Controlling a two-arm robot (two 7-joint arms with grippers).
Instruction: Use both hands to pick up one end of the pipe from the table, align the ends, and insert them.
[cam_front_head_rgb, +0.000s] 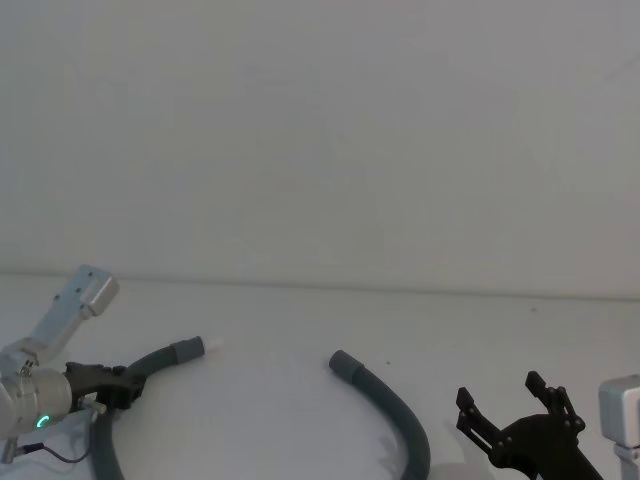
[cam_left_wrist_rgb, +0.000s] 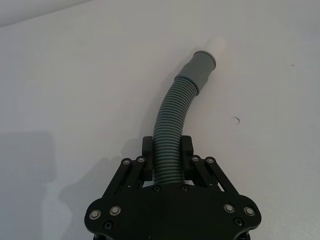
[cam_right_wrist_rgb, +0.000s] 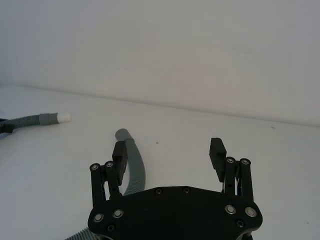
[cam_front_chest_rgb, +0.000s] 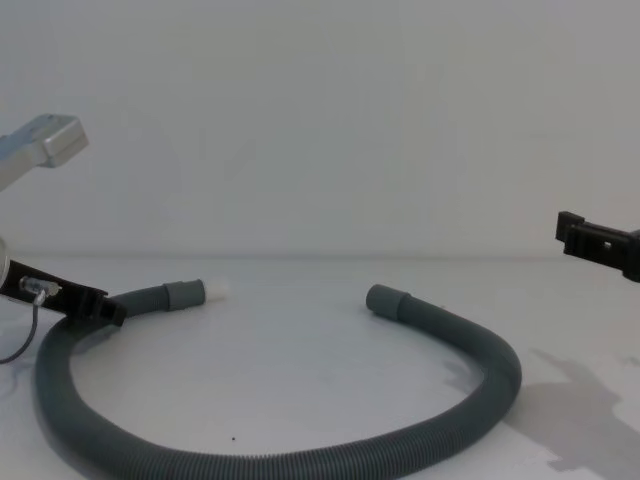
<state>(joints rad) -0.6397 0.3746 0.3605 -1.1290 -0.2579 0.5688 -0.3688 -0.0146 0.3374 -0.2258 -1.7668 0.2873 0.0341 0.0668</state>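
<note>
one grey ribbed hose (cam_front_chest_rgb: 445, 320) on matte white worktop (cam_front_chest_rgb: 300, 360); white-tipped cuff (cam_front_chest_rgb: 182, 294) and hollow cuff (cam_front_chest_rgb: 385, 299), both smooth, apart. left end effector (cam_left_wrist_rgb: 167, 147) clamps the ribs; right end effector (cam_right_wrist_rgb: 168, 148) open.

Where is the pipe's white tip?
In the head view the white tip is on the robot's left, just past the left gripper holding the pipe, across a gap from the plain end.

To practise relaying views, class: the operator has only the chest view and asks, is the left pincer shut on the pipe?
Observer: Yes; the left wrist view shows the left pincer clamped round the pipe behind its white-tipped end.
Operator: And the other?
Observer: The right pincer is wide open and empty in the right wrist view.
Operator: Lined up yet?
Observer: No; the head view puts the plain end to its left, outside its grasp.
</note>
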